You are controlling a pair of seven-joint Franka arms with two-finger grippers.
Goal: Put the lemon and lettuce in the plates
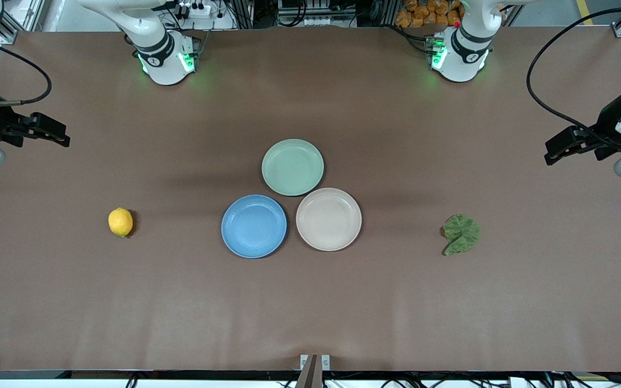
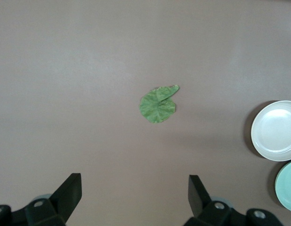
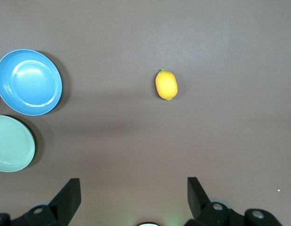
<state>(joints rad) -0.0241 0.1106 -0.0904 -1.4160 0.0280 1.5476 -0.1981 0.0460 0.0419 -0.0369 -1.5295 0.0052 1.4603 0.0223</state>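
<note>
- The lemon (image 1: 121, 222) lies on its side on the brown surface (image 1: 310, 302) toward my right arm's end, well apart from the plates and touching nothing.
- The lettuce (image 1: 461, 233) lies flat on the surface toward my left arm's end, also well apart from the plates, its short stem end pointing toward the front camera.
- The blue plate (image 1: 254, 226) and the beige-pink plate (image 1: 329, 219) sit side by side at the middle of the surface, their rims almost touching; both hold nothing.
- A pale green plate (image 1: 292, 166) sits just beside that pair, farther from the front camera, tucked between them.
- My right tool (image 1: 52, 132) hangs above the surface's edge at my right arm's end, fingers spread wide, holding nothing; its wrist view looks down on the lemon.
- My left tool (image 1: 561, 148) hangs above the surface at my left arm's end, fingers likewise spread and holding nothing; its wrist view looks down on the lettuce.
</note>
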